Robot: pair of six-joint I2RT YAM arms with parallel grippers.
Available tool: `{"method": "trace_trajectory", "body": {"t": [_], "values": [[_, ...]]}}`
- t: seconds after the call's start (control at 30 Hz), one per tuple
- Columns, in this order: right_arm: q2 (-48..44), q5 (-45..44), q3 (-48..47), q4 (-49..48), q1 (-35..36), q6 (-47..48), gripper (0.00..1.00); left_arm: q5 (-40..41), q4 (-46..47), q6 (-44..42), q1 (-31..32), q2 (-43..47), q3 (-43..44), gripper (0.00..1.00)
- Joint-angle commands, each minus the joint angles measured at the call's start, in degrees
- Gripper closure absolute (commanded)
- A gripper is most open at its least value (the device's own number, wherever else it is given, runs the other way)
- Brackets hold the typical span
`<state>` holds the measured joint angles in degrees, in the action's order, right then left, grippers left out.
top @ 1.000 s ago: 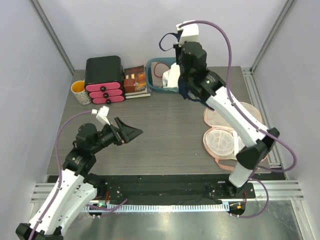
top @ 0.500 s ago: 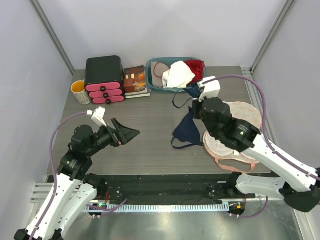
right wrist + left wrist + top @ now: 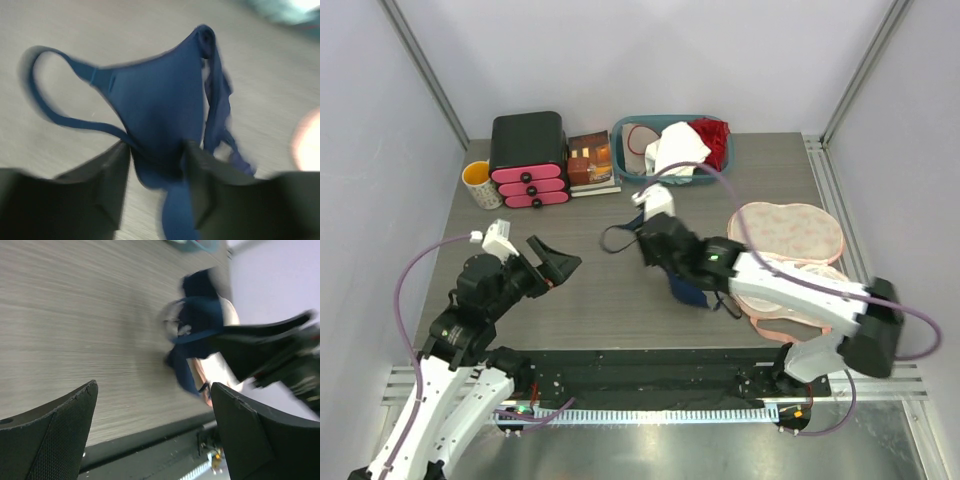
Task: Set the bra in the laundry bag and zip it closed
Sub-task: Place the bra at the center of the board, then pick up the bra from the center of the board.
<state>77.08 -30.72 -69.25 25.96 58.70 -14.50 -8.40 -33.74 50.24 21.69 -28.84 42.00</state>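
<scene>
The dark navy bra [image 3: 688, 286] hangs over the middle of the table, one strap looping out to the left. My right gripper [image 3: 665, 268] is right over it. In the right wrist view the bra [image 3: 160, 105] bunches between the fingers of the right gripper [image 3: 156, 170], which stand apart; the picture is blurred. The pale pink laundry bag [image 3: 785, 232] lies open at the right, partly under the right arm. My left gripper [image 3: 555, 262] hovers wide open at the left, holding nothing. In the left wrist view the bra [image 3: 200, 325] shows beyond the left gripper [image 3: 155, 405].
At the back stands a teal basket [image 3: 638, 176] with a white cloth [image 3: 675, 150] and a red garment [image 3: 712, 140]. Left of it are a small book [image 3: 590, 160], a black box with pink drawers [image 3: 528, 158] and a yellow mug [image 3: 480, 183].
My right arm has swung from the basket down to the table's middle and leftward, carrying the bra, and its jaws have parted. The left arm has drawn back slightly.
</scene>
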Motion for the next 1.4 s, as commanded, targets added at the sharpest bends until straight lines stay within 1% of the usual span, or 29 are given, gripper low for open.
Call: {"method": "trace_trajectory", "body": {"t": [0.0, 0.03, 0.1, 0.13, 0.2, 0.27, 0.3, 0.37, 0.43, 0.47, 0.5, 0.53, 0.57, 0.6, 0.63, 0.73, 0.77, 0.8, 0.83, 0.87, 0.93, 1.0, 1.13, 1.17, 1.27, 1.37], "values": [[10.7, 10.2, -0.3, -9.7, 1.9, -6.8, 0.37, 13.2, -11.3, 2.2, -0.1, 2.6, 2.7, 0.05], [12.6, 12.8, -1.0, -10.0, 2.1, -6.9, 0.34, 13.3, -12.0, 2.1, -0.1, 3.0, 2.7, 0.05], [12.6, 13.0, -0.5, -10.2, 2.7, -7.3, 0.27, 13.4, -13.5, 2.0, -0.1, 3.3, 2.8, 0.05], [10.7, 13.1, 0.8, -10.2, 2.7, -7.1, 0.23, 13.3, -13.8, 1.8, -0.1, 3.1, 2.7, 0.05], [7.8, 11.3, 3.0, -9.6, 2.7, -6.9, 0.18, 12.7, -13.8, 1.5, -0.1, 2.3, 2.3, 0.04], [3.3, 7.9, 6.6, -8.5, 2.7, -7.7, 0.16, 11.8, -12.5, 1.8, -0.1, -0.2, 1.1, 0.04], [1.9, 6.9, 7.6, -6.8, 2.6, -9.6, 0.16, 10.5, -11.8, 1.9, -0.1, -1.4, 0.5, 0.05], [-1.7, 5.5, 11.1, -5.7, 2.5, -11.8, 0.16, 9.4, -10.3, 2.2, -0.1, -5.9, -1.0, 0.06], [-3.9, 3.7, 15.2, -5.0, 2.3, -16.2, 0.16, 8.4, -7.1, 4.1, -0.1, -9.4, -2.3, 0.10], [-4.7, 3.2, 16.5, -4.8, 2.0, -18.2, 0.16, 5.7, -5.7, 4.6, -0.1, -12.4, -2.7, 0.11], [-6.7, 3.2, 17.8, -4.7, 1.6, -19.9, 0.16, 3.8, -0.3, 5.0, -0.1, -14.1, -3.1, 0.13], [-7.8, 3.3, 20.6, -4.7, 0.9, -23.3, 0.16, -3.4, 3.4, 4.3, -0.1, -15.5, -4.5, 0.15], [-8.7, 3.2, 22.0, -4.9, 0.6, -24.8, 0.16, -7.8, 7.9, 2.8, 0.0, -19.1, -5.1, 0.15], [-10.7, 3.4, 23.3, -5.2, 0.3, -26.0, 0.16, -11.5, 14.7, 1.1, 0.0, -20.8, -5.3, 0.19], [-11.4, 3.5, 25.5, -5.1, -0.2, -28.8, 0.16, -12.6, 15.5, -0.7, 0.3, -22.5, -4.0, 0.20], [-14.9, 4.5, 29.3, -3.4, -3.1, -35.7, 0.13, -10.9, 13.4, -4.1, 0.3, -29.4, -0.1, 0.20], [-16.0, 5.7, 30.7, -3.5, -5.1, -40.8, 0.12, -10.7, 12.8, -4.2, 0.3, -30.7, 0.7, 0.20], [-16.7, 7.2, 33.1, -3.9, -6.0, -42.9, 0.12, -11.1, 13.6, -3.9, 0.4, -32.8, 0.8, 0.20], [-18.3, 8.6, 34.2, -4.2, -6.9, -44.7, 0.12, -11.5, 14.7, -2.7, 0.6, -33.3, 0.5, 0.20], [-18.9, 8.8, 35.1, -4.2, -7.6, -48.5, 0.12, -11.8, 17.1, -1.8, 1.0, -33.6, -0.2, 0.20], [-20.6, 7.7, 37.7, -4.2, -7.8, -51.8, 0.12, -11.3, 19.5, 0.0, 2.6, -33.4, -2.3, 0.20], [-20.9, 8.1, 39.4, -5.3, -7.9, -55.7, 0.12, -8.4, 21.0, 0.7, 5.5, -32.8, -3.5, 0.21], [-18.8, 12.3, 41.3, -10.7, -7.9, -59.0, 0.21, -3.8, 21.3, 1.4, 11.3, -32.0, -3.9, 0.23], [-17.2, 14.7, 41.9, -13.9, -7.9, -60.0, 0.23, -3.0, 21.3, 1.4, 13.3, -31.8, -3.9, 0.23], [-13.6, 18.0, 44.8, -21.1, -7.8, -62.9, 0.28, -0.9, 21.3, 1.4, 15.9, -30.8, -4.5, 0.25], [-9.4, 17.5, 44.9, -25.2, -7.5, -64.6, 0.32, 0.5, 21.6, 1.4, 16.5, -28.9, -5.7, 0.26]]}}
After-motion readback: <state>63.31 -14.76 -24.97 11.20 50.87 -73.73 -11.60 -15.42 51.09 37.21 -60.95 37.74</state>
